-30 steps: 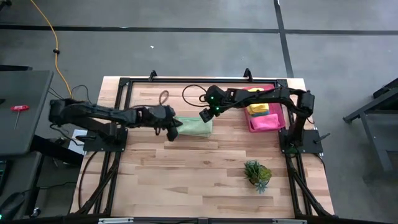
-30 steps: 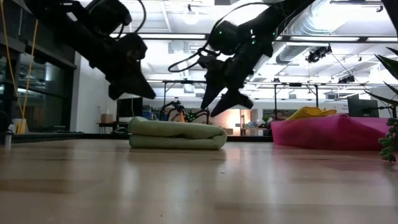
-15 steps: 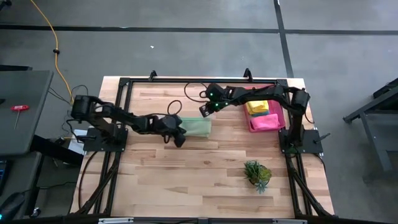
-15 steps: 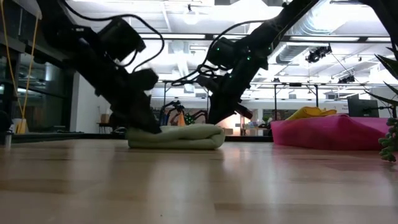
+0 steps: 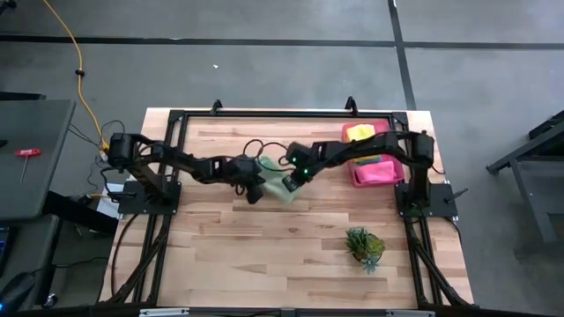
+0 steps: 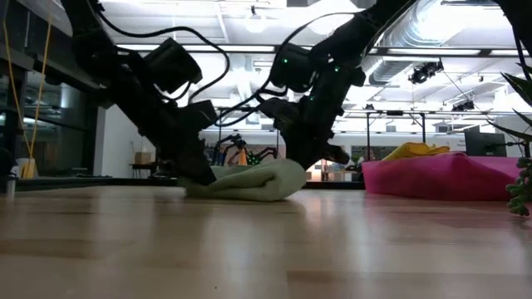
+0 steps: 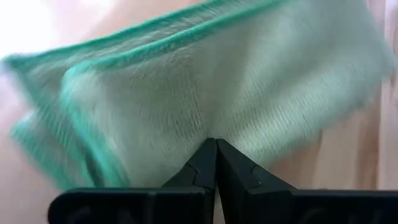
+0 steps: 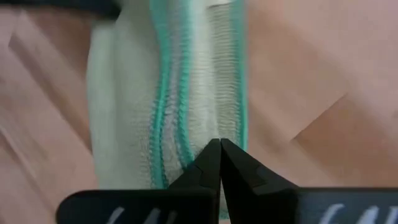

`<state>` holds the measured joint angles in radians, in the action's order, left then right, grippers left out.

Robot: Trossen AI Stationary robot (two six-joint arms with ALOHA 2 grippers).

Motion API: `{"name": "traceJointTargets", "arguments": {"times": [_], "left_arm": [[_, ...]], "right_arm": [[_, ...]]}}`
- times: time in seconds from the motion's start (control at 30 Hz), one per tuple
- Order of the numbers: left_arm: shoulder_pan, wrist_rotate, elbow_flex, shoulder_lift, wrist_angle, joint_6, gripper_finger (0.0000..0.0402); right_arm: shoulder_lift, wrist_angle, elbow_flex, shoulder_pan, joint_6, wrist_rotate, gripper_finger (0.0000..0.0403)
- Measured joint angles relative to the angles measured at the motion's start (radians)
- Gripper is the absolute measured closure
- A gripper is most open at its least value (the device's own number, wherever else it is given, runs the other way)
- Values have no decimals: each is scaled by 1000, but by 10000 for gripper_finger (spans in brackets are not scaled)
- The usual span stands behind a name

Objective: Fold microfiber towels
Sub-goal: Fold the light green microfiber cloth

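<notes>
Since half a second ago I have brought my grippers closer together, and the pale green towel (image 5: 278, 180) between them has bunched up and swung. Its long axis now runs diagonally, from upper left to lower right in the high view, just below the frame's centre. My left gripper (image 5: 254, 187) presses on its left edge with fingers shut and empty; my right gripper (image 5: 293, 176) clamps its right edge. The wooden table (image 5: 264, 255) lies pale beneath. At upper right the pink tray (image 5: 388, 176) holds a yellow towel (image 5: 359, 133); a spiky plant (image 5: 365, 245) stands lower right.
</notes>
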<state>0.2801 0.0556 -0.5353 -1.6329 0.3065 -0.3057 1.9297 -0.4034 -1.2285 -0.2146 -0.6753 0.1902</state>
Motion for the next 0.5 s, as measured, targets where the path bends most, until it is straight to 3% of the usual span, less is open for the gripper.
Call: {"name": "traceJointTargets", "arguments": {"times": [0.27, 0.5], "left_arm": [[72, -18, -90, 0, -83, 288, 402], [94, -18, -131, 4, -195, 407, 402]], "right_arm": [[0, -14, 0, 106, -117, -32, 403], [-61, -140, 0, 82, -127, -143, 403]]}}
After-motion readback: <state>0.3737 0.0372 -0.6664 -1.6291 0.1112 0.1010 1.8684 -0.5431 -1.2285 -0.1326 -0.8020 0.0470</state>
